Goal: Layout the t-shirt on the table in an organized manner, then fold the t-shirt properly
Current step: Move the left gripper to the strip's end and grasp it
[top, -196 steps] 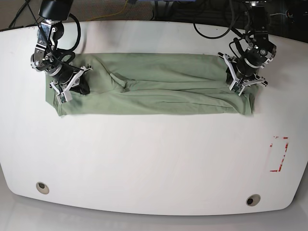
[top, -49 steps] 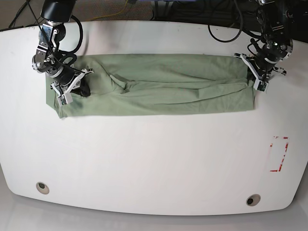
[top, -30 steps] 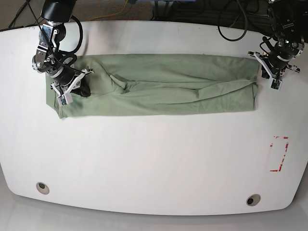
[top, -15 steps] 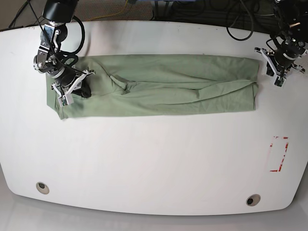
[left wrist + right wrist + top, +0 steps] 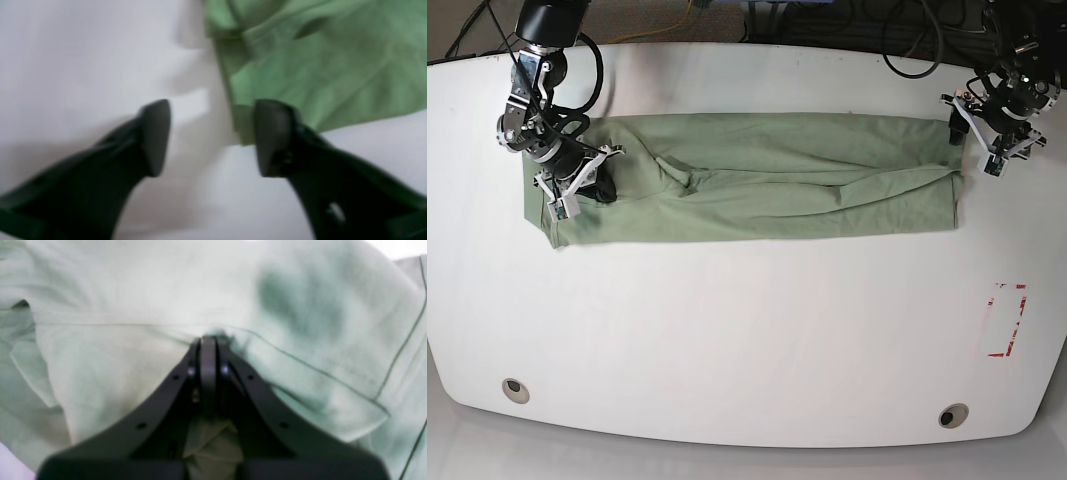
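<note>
Base view, left side: right gripper [image 5: 575,185] is sitting on the left end of the t-shirt [image 5: 757,180], jaws pinched together on a fold of the cloth. Right wrist view is confirming it: the fingers [image 5: 208,363] are pressed flat against each other with green fabric bunching under and around them.

T-shirt is lying as a long horizontal band across the upper half of the table [image 5: 747,330], wrinkled, with a crease running along its middle. Its left end is sitting under the right gripper; its right end is stopping just beside the other arm.

Right side: left gripper [image 5: 999,135] is hanging just off the shirt's right edge, jaws spread wide, gripping nothing. In the left wrist view the two dark fingertips [image 5: 155,136] are standing well apart over bare white tabletop, the shirt's corner [image 5: 300,66] showing just behind the right-hand one. That view is blurry, so contact with the cloth is unclear.

Red tape marks [image 5: 1007,320] are sitting near the table's right edge; two grey grommets [image 5: 515,389] are near the front edge.
</note>
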{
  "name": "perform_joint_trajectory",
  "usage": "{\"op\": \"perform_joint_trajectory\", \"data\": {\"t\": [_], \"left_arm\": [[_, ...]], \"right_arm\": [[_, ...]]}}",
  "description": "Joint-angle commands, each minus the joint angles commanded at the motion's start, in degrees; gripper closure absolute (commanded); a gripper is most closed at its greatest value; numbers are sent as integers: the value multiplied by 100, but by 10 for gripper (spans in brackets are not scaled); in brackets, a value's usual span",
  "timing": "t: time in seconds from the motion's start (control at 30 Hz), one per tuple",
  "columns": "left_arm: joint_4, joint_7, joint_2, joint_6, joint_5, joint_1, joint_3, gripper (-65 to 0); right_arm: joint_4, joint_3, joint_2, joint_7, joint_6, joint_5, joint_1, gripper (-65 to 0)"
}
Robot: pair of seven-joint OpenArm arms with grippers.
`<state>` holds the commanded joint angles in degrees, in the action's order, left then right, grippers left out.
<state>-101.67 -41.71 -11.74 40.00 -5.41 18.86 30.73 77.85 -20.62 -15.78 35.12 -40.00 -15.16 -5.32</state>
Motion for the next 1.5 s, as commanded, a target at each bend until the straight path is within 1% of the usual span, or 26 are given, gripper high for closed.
{"op": "perform_joint_trajectory", "data": {"t": [0.2,0.27,0.4,0.5,0.57,0.67,0.77,1.13,1.17,1.23,1.33,1.43,1.47,1.5], "left_arm": [[-9,0,-26,0,0,-123,-185,-402],[-9,0,-105,0,0,-211,-220,-402],[-9,0,-158,0,0,-273,-580,-402],[-53,0,-334,0,9,-273,-897,-402],[-53,0,-387,0,9,-273,-1081,-402],[-53,0,-413,0,18,-281,-1284,-402],[-53,0,-413,0,53,-360,-1407,-402],[-44,0,-413,0,62,-396,-1407,-389],[-44,0,-413,0,62,-396,-1398,-379],[-44,0,-431,0,62,-396,-1398,-326],[-35,0,-536,0,70,-396,-1398,-189],[-18,0,-536,0,79,-396,-1389,-52],[0,0,-545,0,123,-396,-1389,-19],[18,0,-545,0,211,-396,-1389,-5]], "right_arm": [[0,9,0,0,0,9,0,0],[0,9,0,0,0,0,0,0],[0,9,0,0,0,0,0,0],[0,9,0,0,0,-9,0,0],[0,9,0,0,0,0,0,0],[0,9,0,0,0,-9,0,0],[0,0,0,0,0,-9,0,0],[0,-9,0,0,0,-9,0,0],[0,-9,0,0,0,-9,0,0],[0,-9,0,0,0,-9,0,0],[0,-9,0,0,0,-9,0,0],[0,-9,0,0,0,-9,9,0],[0,-9,0,0,0,-9,9,0],[0,-9,0,0,0,-9,9,0]]}}
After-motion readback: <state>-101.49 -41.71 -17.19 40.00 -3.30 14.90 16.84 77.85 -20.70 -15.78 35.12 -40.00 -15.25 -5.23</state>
